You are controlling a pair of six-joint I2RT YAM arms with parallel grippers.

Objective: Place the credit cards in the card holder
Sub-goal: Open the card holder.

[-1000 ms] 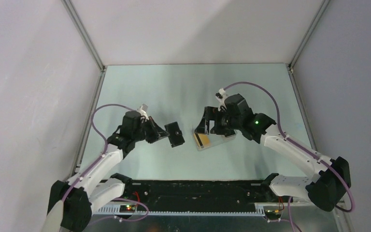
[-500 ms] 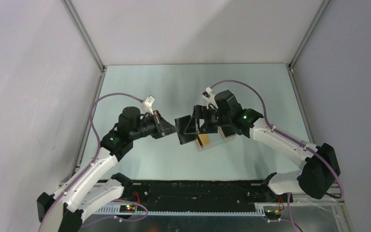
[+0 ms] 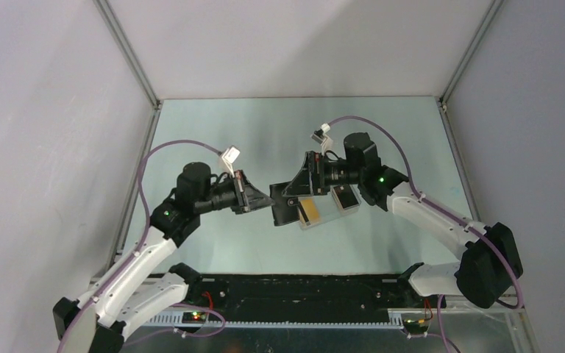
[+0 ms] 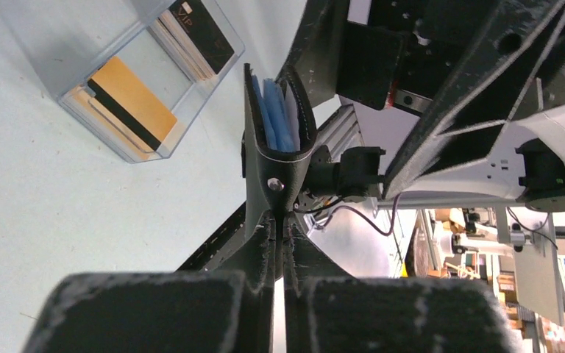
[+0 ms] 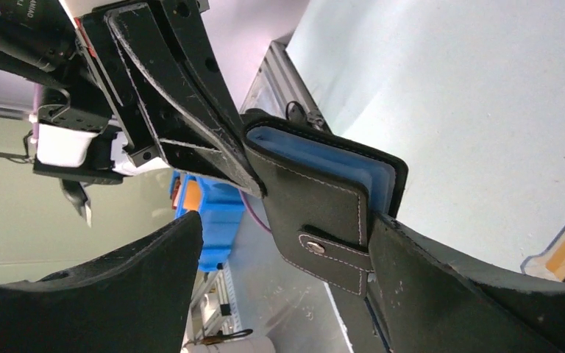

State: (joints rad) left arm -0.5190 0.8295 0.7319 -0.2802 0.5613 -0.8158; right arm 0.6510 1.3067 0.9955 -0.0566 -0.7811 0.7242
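While left fingers (image 4: 154, 312) pinch the card holder (image 4: 276, 165), right fingers (image 5: 110, 294) spread wide, holder between them

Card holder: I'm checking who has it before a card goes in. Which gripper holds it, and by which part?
The left gripper is shut on the card holder, pinching its edge just below the stud. The right gripper stands open around it, not clamped.

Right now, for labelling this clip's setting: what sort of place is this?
Probably a robotics lab test cell: plain white walls box in the table, and workshop clutter shows beyond it.
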